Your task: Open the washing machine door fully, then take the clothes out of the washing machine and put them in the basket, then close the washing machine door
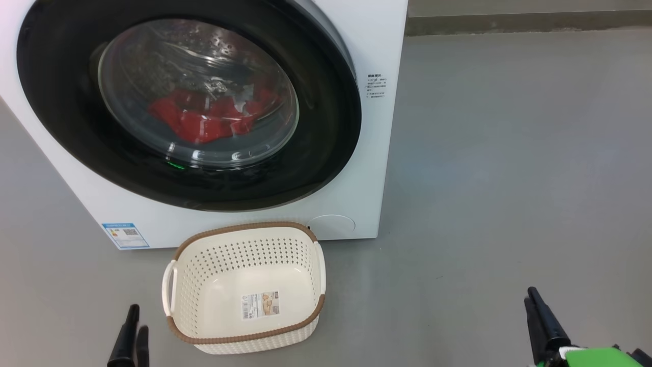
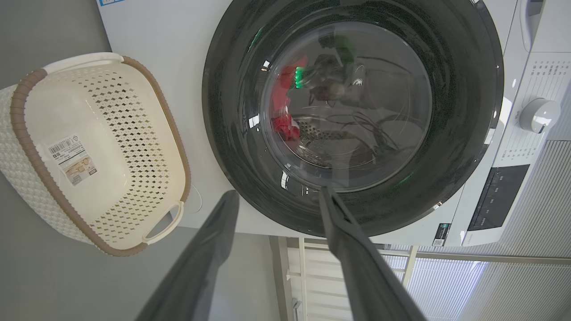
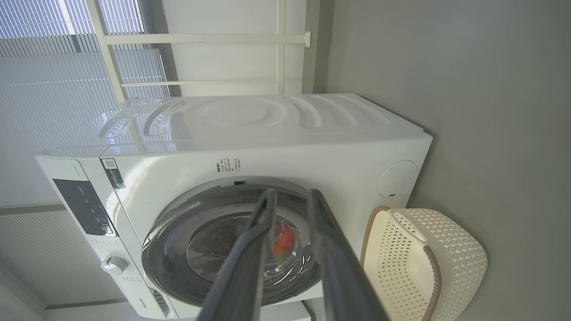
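The washing machine (image 1: 372,46) stands ahead on the left, a big white box. The washing machine door (image 1: 328,112) lies shut against its front, black rim around a clear bowl window. Behind the glass lie the red clothes (image 1: 204,122), low in the drum. On the floor just in front sits the basket (image 1: 244,227), cream with a brown rim and nothing inside. My left gripper (image 1: 136,331) hangs open left of the basket; its fingers (image 2: 214,236) spread wide toward the door (image 2: 455,111). Far to the right my right gripper (image 1: 531,298) holds nothing, jaws a narrow gap apart (image 3: 292,194).
Grey floor (image 1: 509,153) stretches to the right of the machine up to a wall base at the back. A round service flap (image 1: 331,227) sits at the machine's lower right corner. The left wrist view shows a control knob (image 2: 539,115) and a dark panel (image 2: 497,196).
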### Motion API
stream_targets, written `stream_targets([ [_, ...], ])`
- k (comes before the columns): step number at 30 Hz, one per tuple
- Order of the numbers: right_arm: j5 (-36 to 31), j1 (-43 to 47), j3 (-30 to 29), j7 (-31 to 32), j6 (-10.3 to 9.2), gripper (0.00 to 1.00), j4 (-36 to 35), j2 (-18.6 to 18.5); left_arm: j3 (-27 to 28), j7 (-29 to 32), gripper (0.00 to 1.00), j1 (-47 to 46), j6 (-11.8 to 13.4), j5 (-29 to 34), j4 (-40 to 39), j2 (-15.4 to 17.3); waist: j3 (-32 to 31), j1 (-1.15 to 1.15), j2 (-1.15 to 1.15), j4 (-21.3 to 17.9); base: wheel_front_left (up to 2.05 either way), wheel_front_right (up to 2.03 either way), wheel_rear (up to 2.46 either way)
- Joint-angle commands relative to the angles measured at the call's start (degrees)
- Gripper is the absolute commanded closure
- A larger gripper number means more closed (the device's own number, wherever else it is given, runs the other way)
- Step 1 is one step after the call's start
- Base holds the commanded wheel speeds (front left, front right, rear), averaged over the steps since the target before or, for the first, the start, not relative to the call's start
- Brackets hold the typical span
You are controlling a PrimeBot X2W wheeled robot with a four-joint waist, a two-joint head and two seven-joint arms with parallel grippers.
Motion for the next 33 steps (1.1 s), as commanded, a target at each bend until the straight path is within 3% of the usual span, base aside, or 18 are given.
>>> stream_targets([
  [1,-0.15,-0.94,0.25,-0.47,0.00,0.00,-1.53,-0.34,0.14,-0.38,0.00,-1.18,-0.03,0.21,-1.48,0.48,0.02,0.01,0.00,0.02,0.00,0.00,0.00],
  [5,-1.14,-0.63,0.44,-1.14,0.00,0.00,-1.95,-0.36,-0.16,-1.03,0.00,-1.06,-0.03,0.69,-2.11,0.69,-0.15,0.13,0.00,0.14,0.00,0.00,0.00],
  [10,-4.41,-0.15,0.75,-1.98,0.01,0.00,-2.64,-0.66,-0.90,-2.01,0.00,-0.77,-0.04,2.62,-2.80,1.52,-0.08,0.01,0.00,0.28,0.00,0.00,0.00],
  [33,-20.73,1.48,2.73,-5.67,0.02,0.00,-4.18,-1.00,-2.45,-5.77,0.00,0.46,-0.07,22.13,-5.35,1.89,-0.74,0.00,0.00,1.02,0.00,0.00,0.00],
])
